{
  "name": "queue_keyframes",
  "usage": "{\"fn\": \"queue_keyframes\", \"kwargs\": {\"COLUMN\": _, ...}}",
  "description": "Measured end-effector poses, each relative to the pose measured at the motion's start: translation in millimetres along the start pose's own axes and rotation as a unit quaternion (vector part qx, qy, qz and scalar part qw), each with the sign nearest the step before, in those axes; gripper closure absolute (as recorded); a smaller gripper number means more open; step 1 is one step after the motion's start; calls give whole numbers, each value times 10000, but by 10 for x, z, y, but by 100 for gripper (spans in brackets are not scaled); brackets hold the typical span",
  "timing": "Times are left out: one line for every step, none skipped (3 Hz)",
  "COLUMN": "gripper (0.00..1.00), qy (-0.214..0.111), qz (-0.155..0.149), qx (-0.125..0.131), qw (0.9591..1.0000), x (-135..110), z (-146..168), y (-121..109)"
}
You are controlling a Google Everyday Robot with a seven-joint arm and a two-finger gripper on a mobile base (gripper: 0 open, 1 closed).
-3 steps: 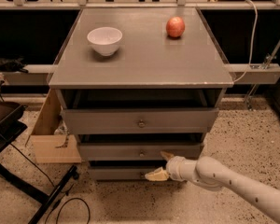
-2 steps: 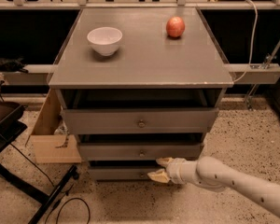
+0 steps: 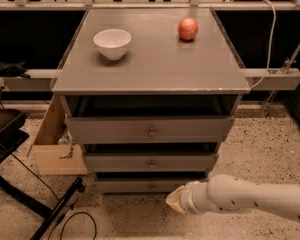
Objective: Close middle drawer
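The grey cabinet (image 3: pixel 150 59) has three drawers stacked at its front. The middle drawer (image 3: pixel 120 162) shows a flat grey front with a small dark knob (image 3: pixel 151 163). A dark gap runs above it, and its front sits a little forward of the bottom drawer (image 3: pixel 125 186). My gripper (image 3: pixel 173 202) is low in front of the bottom drawer, right of centre. It is below the middle drawer's front and apart from it. The white arm (image 3: pixel 250 198) reaches in from the right.
A white bowl (image 3: pixel 112 43) and a red apple (image 3: pixel 188 29) sit on the cabinet top. The top drawer (image 3: pixel 110 130) stands out slightly. A cardboard box (image 3: pixel 55 144) lies left of the cabinet. A black stand leg and cable (image 3: pixel 60 209) cross the floor at lower left.
My gripper has drawn back from the drawer fronts, higher and toward the camera. The drawers, bowl and apple look unchanged.
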State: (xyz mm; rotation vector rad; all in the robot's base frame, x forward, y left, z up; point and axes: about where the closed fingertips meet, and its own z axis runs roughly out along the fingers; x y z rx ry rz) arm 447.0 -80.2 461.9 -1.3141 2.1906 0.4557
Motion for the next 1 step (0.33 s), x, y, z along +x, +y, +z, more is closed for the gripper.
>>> {"fn": "queue_keyframes", "kwargs": {"gripper": 100, "qy": 405, "qz": 259, "qx": 354, "qw": 9982, "x": -95, "z": -239, "y": 143}}
